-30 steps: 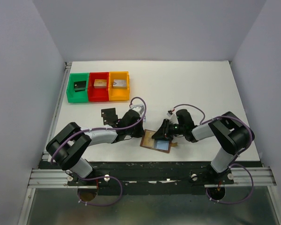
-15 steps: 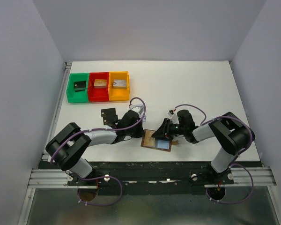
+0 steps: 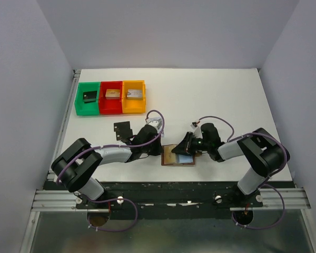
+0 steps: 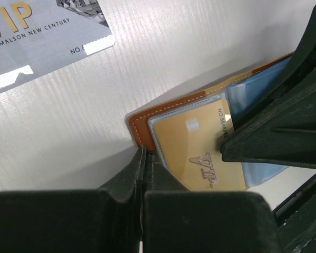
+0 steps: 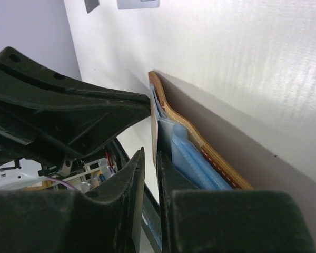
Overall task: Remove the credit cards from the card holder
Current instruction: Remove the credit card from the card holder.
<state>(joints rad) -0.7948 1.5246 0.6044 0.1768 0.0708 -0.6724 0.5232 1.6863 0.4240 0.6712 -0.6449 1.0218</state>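
Left wrist view: noted left gripper (image 4: pixel 142 158) with fingers pressed flat together, nothing visible between them, tips touching the brown stitched corner of the card holder (image 4: pixel 163 107). Found holder lying open on the white table (image 4: pixel 163 52), pale blue lining up, with gold-tan VIP card (image 4: pixel 200 153) tucked in its clear sleeve. Logged grey VIP card (image 4: pixel 37 34) flat on the table, well apart from the holder. Right wrist view: noted right gripper (image 5: pixel 151 166) with fingers nearly together, only a narrow slit between, and a thin pale edge of the holder's inner leaf running into that slit; cannot tell whether clamped or merely alongside. Top external view: placed holder near the front table edge between the two arms, left gripper at its left edge, right gripper over its upper left part. Noted black card (image 3: pixel 121 128) on the table just beyond the left wrist. Recorded green bin (image 3: pixel 78 105), red bin (image 3: pixel 111 110) and orange bin (image 3: pixel 134 110) side by side at far left: black block (image 3: pixel 89 96) in the green, gold-tan block (image 3: pixel 112 94) in the red, silvery one in the orange.
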